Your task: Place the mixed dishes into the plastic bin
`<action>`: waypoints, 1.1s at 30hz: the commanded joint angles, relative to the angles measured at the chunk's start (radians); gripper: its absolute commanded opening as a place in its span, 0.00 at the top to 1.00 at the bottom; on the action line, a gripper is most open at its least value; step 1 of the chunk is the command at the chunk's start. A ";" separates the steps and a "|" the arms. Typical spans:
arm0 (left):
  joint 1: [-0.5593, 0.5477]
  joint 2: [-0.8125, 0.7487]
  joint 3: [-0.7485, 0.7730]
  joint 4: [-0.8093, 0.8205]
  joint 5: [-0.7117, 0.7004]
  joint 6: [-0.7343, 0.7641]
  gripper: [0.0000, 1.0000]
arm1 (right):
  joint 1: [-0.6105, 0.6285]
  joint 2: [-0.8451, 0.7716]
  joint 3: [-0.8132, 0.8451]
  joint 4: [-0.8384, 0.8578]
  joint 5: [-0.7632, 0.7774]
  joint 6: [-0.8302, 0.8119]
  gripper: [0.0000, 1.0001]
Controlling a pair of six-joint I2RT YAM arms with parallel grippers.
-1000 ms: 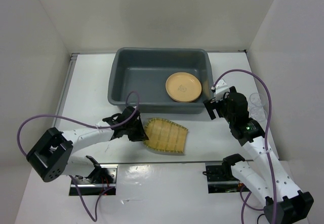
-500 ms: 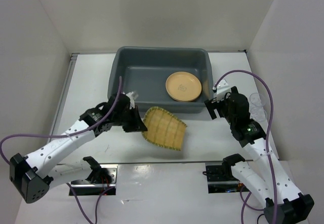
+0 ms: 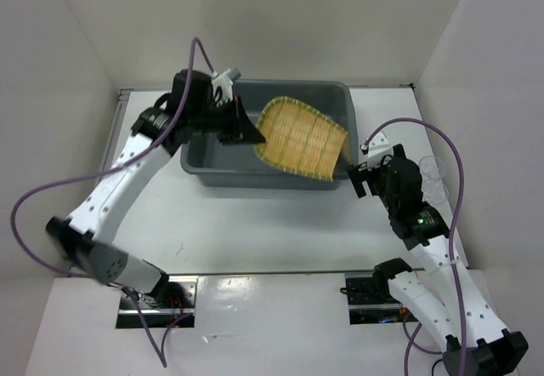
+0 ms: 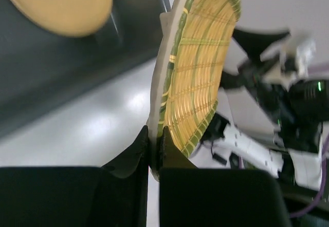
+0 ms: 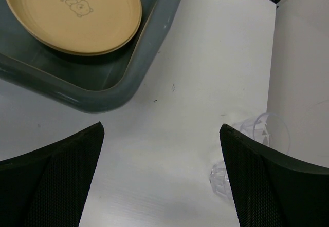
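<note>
Now the left claw (image 3: 245, 132), pinching the edge of the woven bamboo tray (image 3: 302, 138), holds it tilted over the dark grey plastic bin (image 3: 255, 178), long axis running rightward from the claw, while the right claw (image 3: 359, 179) hangs spread.

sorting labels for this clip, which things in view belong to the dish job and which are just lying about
Job:
- woven bamboo tray with rounded end, clamped in the left pincer
- stacked round yellow-tan plates
- two small clear drinking glasses
- large dark grey plastic bin

Just lying about:
- purple cables of the arms
</note>
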 commanded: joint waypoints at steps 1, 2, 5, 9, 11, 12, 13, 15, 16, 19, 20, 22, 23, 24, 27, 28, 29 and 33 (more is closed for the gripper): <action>0.054 0.189 0.162 0.039 0.073 0.062 1.00 | 0.003 -0.012 -0.007 0.055 0.020 0.012 0.03; 0.070 0.285 0.210 0.030 0.073 0.080 1.00 | 0.003 -0.012 -0.007 0.055 0.020 0.012 0.03; 0.080 0.422 0.381 -0.048 0.043 0.157 1.00 | 0.003 -0.012 -0.007 0.055 0.020 0.012 0.03; 0.111 0.623 0.482 -0.050 0.054 0.186 1.00 | -0.007 -0.021 -0.007 0.055 0.020 0.012 0.03; 0.120 0.705 0.494 -0.049 0.063 0.186 1.00 | -0.007 -0.022 -0.007 0.055 0.020 0.012 0.03; 0.120 0.728 0.494 -0.027 0.077 0.186 1.00 | -0.007 -0.022 -0.007 0.055 0.020 0.012 0.03; 0.120 0.745 0.494 -0.014 0.077 0.186 1.00 | -0.007 -0.022 -0.007 0.055 0.020 0.012 0.03; 0.120 0.791 0.494 0.012 0.077 0.177 1.00 | -0.007 -0.031 -0.007 0.055 0.020 0.012 0.03; 0.120 0.803 0.494 0.027 0.088 0.177 1.00 | -0.007 -0.031 -0.007 0.055 0.020 0.012 0.03; 0.120 0.870 0.494 0.059 0.109 0.157 1.00 | -0.007 -0.040 -0.007 0.055 0.020 0.012 0.03; 0.120 0.884 0.505 0.073 0.123 0.157 1.00 | -0.007 -0.040 -0.007 0.055 0.020 0.012 0.03; 0.120 0.918 0.525 0.084 0.146 0.148 1.00 | -0.007 -0.040 -0.016 0.055 0.020 0.012 0.03; 0.120 0.918 0.540 0.084 0.146 0.139 1.00 | -0.007 -0.040 -0.016 0.055 0.020 0.012 0.03; 0.120 0.918 0.540 0.099 0.146 0.130 1.00 | -0.007 -0.040 -0.016 0.055 0.020 0.012 0.03; 0.120 0.918 0.568 0.133 0.180 0.105 1.00 | -0.007 -0.040 -0.016 0.055 0.020 0.012 0.03; 0.131 0.938 0.606 0.133 0.191 0.105 1.00 | -0.007 -0.040 -0.016 0.055 0.020 0.012 0.03; 0.131 0.950 0.632 0.133 0.201 0.091 1.00 | -0.007 -0.040 -0.016 0.055 0.020 0.012 0.03; 0.140 1.098 0.857 0.040 0.211 0.102 0.93 | -0.007 -0.031 -0.016 0.055 0.020 0.012 0.03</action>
